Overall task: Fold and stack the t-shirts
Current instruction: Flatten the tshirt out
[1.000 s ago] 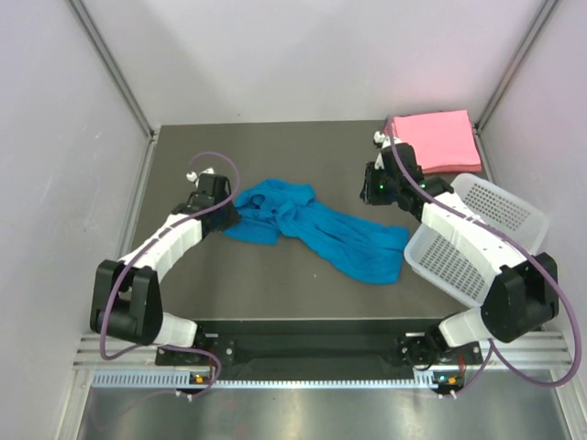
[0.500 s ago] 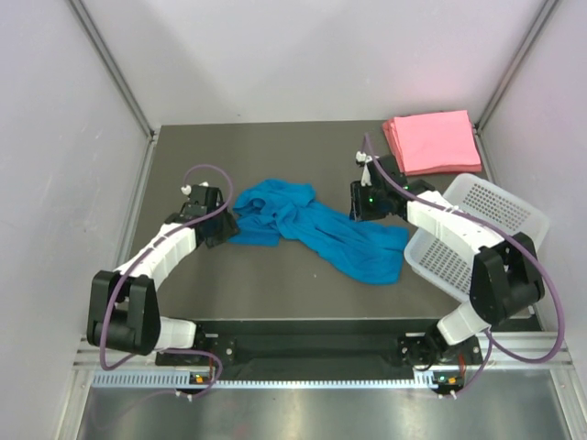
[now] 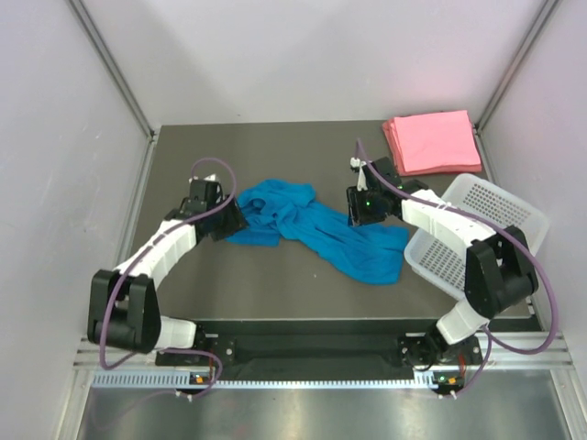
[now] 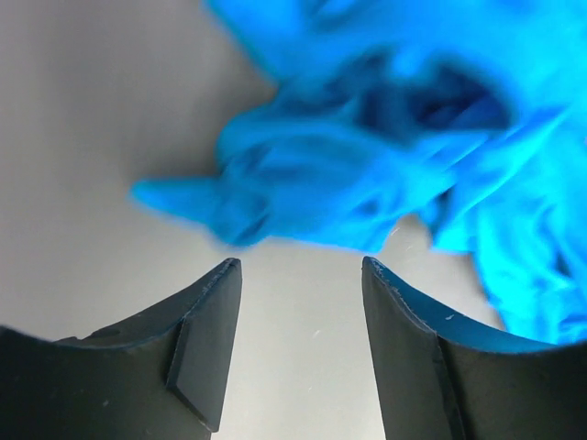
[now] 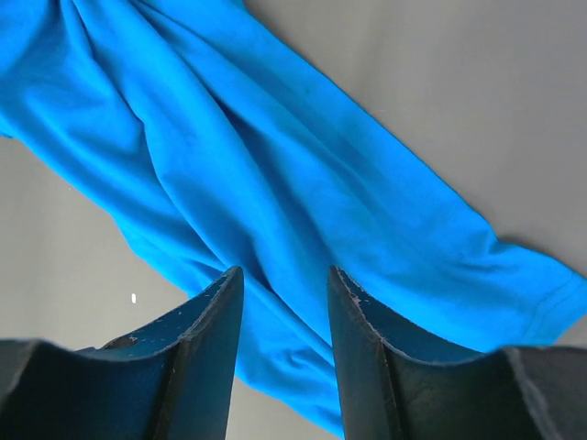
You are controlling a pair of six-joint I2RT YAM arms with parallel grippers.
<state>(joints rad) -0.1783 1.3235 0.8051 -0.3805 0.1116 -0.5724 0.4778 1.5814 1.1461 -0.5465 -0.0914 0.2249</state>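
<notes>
Tabletop (image 3: 275,293), dark grey, is carrying a crumpled bright blue cloth t-shirt (image 3: 321,234) at its middle, long axis running from bunched far-left end to flatter near-right end by a white perforated plastic basket (image 3: 500,206). Folded pink cloth t-shirts (image 3: 431,142) are lying stacked far right. Left gripper (image 4: 298,275) is hovering just off the bunched end, right gripper (image 5: 282,280) over the cloth, both with fingers apart.
</notes>
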